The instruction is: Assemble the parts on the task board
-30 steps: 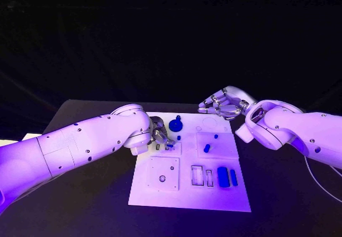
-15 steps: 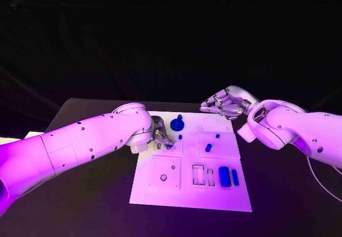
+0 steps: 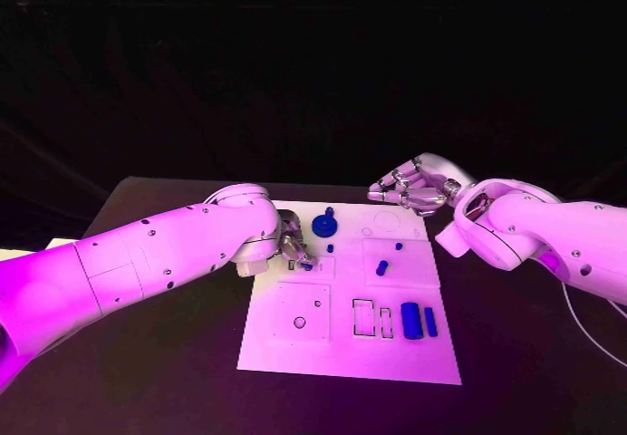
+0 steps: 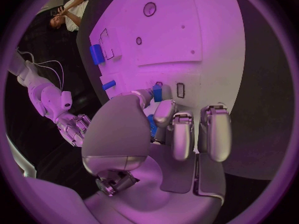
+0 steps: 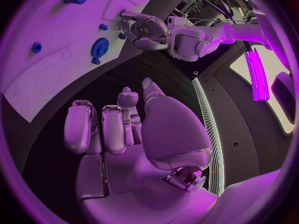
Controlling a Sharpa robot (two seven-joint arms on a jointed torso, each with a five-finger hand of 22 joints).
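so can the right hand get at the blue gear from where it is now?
Probably yes. The right hand hovers empty past the task board's far right corner, and the bare board between it and the blue gear is free. The left hand works nearer.

Task board [image 3: 346, 358]: white rectangular plate, flat on the black table, centre of the head view, long side running away from the camera. Outlined recesses and small holes mark its surface.

Parts, all blue:
- gear [image 3: 324, 226], flat, near the board's upper edge, small knob just above it.
- small peg [image 3: 330, 247] just below the gear.
- short peg [image 3: 381, 268], slightly tilted, right of centre.
- thick cylinder [image 3: 410, 321] and thin bar [image 3: 430, 320], side by side, lower right, lengthwise.
- small piece [image 4: 157, 93] between the left hand's [image 4: 163, 129] fingertips, over the board's left middle.
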